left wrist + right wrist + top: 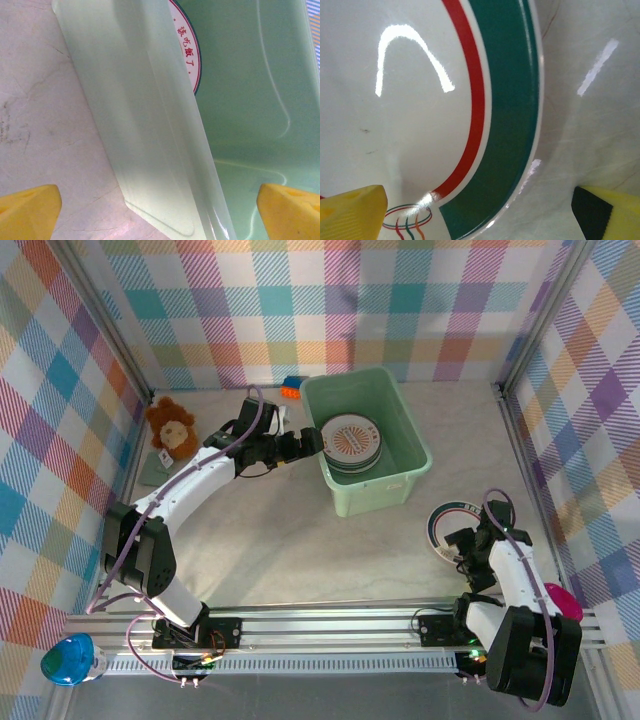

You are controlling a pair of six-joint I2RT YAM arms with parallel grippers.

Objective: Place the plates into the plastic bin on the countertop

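Observation:
The mint-green plastic bin (376, 502) stands at the back of the countertop (300, 550) and holds a stack of plates (352, 444) with an orange sunburst on top. My left gripper (311, 442) is open and straddles the bin's left wall (150, 130); one yellow fingertip (27, 210) is outside, the other (292, 210) inside, near a red-lettered plate (187, 47). A green-rimmed, red-ringed plate (440, 516) lies flat at the right. My right gripper (470, 540) hangs open over its edge (512, 100), with the rim between the fingers (350, 212).
A stuffed lion (172, 425) and a grey-green pad (155, 468) sit at the back left. A small blue-orange block (291, 388) lies just left of the bin's back left corner. Plaid walls (60, 420) close in three sides. A pink object (563, 600) rests by the right rail.

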